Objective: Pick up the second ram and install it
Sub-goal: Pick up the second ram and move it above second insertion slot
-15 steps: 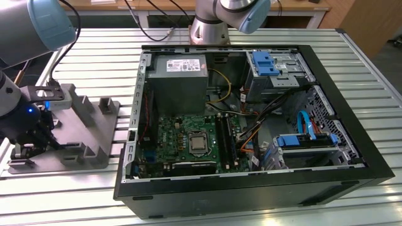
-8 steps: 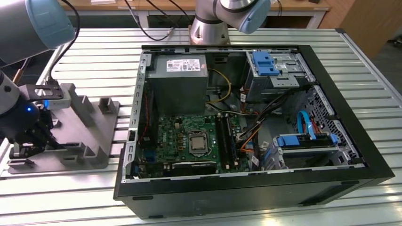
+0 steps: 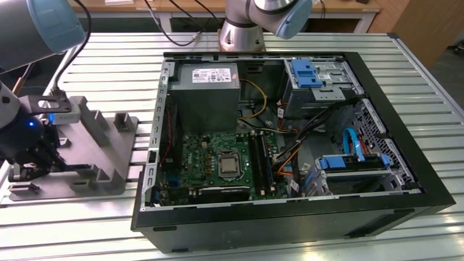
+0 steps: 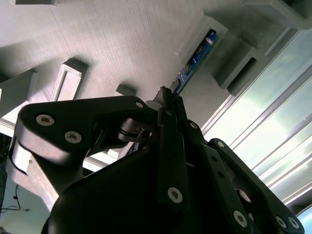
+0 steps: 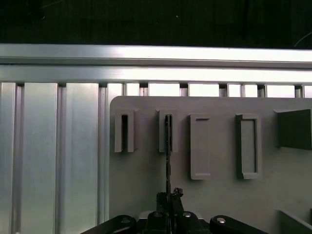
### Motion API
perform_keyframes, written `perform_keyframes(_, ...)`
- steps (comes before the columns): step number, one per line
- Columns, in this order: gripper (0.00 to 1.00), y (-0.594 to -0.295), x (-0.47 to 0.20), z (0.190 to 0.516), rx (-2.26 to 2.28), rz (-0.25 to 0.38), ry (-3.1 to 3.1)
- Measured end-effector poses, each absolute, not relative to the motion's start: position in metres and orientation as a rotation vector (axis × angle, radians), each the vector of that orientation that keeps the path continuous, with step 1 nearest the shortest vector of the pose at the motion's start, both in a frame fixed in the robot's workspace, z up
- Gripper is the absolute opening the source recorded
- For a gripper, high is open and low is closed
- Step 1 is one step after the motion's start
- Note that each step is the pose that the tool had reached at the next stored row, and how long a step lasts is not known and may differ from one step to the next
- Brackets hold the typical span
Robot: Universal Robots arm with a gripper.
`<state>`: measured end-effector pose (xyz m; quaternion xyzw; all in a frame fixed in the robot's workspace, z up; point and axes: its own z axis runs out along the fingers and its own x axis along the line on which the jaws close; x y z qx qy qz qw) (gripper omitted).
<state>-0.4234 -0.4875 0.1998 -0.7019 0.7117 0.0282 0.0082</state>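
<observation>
Second ram: the second ram (image 4: 194, 59) stands on its long edge in a narrow holder of the grey slotted plate (image 3: 101, 157), at the exterior view's left and well apart from the open computer case (image 3: 290, 223).
Hand: the hand (image 4: 165, 96) is pressed together on the stick's middle, pinching it across its two flat faces. The far end sits in the holder.
Plate: it lies on the slatted metal surface (image 3: 108, 70), just beside the case.
Line-up: in the first wrist view the stick shows as one thin dark line running straight from the hand to its holder.
Handling, as a judgement: light, stiff and thin — a brittle board that will not forgive a sideways bend or a twist.
Where to hold, as a judgement: across the flat faces near the top edge, off the contact row, with the pull in line with the holder.
Progress: grip made, not lifted out. The motherboard (image 3: 217, 157) waits inside the case.
</observation>
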Motion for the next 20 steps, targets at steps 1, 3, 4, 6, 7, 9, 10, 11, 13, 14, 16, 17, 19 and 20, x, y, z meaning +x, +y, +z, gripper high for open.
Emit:
perform_keyframes(1,0.14,-0.487,-0.423,0.201,-2.194,0.088,2.224)
perform_keyframes(3,0.14,-0.487,-0.423,0.202,-2.194,0.088,2.224)
perform_keyframes(4,0.14,-0.488,-0.423,0.202,-2.194,0.088,2.224)
perform_keyframes(6,0.14,-0.487,-0.423,0.204,-2.194,0.088,2.224)
perform_keyframes(7,0.14,-0.487,-0.423,0.204,-2.194,0.088,2.224)
perform_keyframes(9,0.14,-0.487,-0.423,0.205,-2.194,0.088,2.224)
perform_keyframes(10,0.14,-0.487,-0.423,0.205,-2.194,0.088,2.224)
perform_keyframes(11,0.14,-0.487,-0.423,0.206,-2.194,0.088,2.224)
perform_keyframes(13,0.14,-0.487,-0.423,0.207,-2.194,0.088,2.224)
perform_keyframes(14,0.14,-0.487,-0.423,0.207,-2.194,0.088,2.224)
perform_keyframes(16,0.14,-0.487,-0.423,0.208,-2.194,0.088,2.224)
perform_keyframes(17,0.14,-0.488,-0.423,0.209,-2.194,0.088,2.224)
perform_keyframes(19,0.14,-0.487,-0.423,0.210,-2.194,0.088,2.224)
perform_keyframes(20,0.14,-0.487,-0.423,0.211,-2.194,0.088,2.224)
